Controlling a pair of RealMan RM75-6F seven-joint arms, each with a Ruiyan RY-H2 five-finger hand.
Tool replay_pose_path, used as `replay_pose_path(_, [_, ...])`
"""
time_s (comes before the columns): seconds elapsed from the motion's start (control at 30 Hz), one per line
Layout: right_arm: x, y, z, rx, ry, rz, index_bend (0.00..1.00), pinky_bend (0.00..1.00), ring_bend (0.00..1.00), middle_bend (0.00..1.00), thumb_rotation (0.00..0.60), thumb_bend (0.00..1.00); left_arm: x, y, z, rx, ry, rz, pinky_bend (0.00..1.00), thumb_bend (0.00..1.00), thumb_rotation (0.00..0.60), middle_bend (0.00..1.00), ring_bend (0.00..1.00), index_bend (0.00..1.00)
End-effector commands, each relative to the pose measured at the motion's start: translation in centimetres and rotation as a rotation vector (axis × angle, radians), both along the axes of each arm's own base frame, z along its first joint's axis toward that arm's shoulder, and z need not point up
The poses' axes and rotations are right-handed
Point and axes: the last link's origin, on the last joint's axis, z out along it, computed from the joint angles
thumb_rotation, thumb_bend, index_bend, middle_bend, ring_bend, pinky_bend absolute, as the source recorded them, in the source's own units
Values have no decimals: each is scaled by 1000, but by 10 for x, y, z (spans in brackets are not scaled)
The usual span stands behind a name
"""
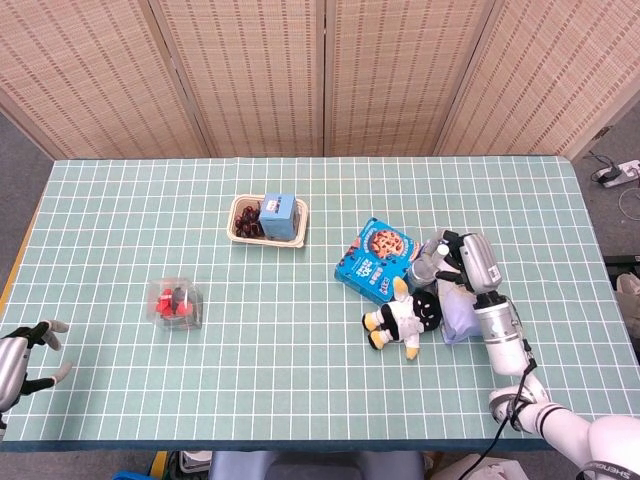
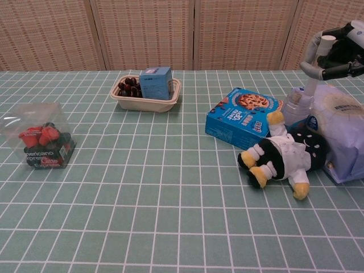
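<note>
Right hand (image 1: 447,262) mostly closed around clear bottle's neck, beside pale bag (image 2: 341,128) and plush toy (image 2: 282,156) at table's (image 1: 300,400) right. Left hand (image 1: 22,358) open, idle at near-left edge.

The desk (image 1: 300,380) wears a green checked cloth. On it sit a beige tray (image 1: 240,234) of dark fruit with a small blue box, a clear bag (image 1: 176,305) of red-and-dark items, a blue cookie box (image 1: 377,258), a plush toy (image 1: 405,316) and a pale plastic bag (image 2: 344,136).
</note>
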Motion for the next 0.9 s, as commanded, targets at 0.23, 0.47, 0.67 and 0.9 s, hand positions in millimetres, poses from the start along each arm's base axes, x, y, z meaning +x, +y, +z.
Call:
replay_pose_path(0.23, [-6, 4, 0, 5, 7, -9, 576, 1000, 1000, 1000, 600, 341, 0, 0, 0, -6, -8, -1, 555, 224, 600, 507, 438, 456])
replay_pose_path(0.47, [-11, 2, -1, 8, 3, -20, 574, 1000, 1000, 1000, 600, 191, 0, 0, 1, -4, -14, -3, 555, 223, 600, 507, 438, 446])
replay_pose_path(0.67, [-10, 1, 0, 1, -2, -10, 546, 1000, 1000, 1000, 600, 101, 0, 0, 1, -8, -13, -1, 555, 223, 600, 507, 439, 450])
replay_pose_path(0.9, [-5, 11, 24, -67, 0, 47, 502, 1000, 1000, 1000, 600, 7, 0, -1, 2, -4, -15, -4, 555, 223, 600, 507, 439, 450])
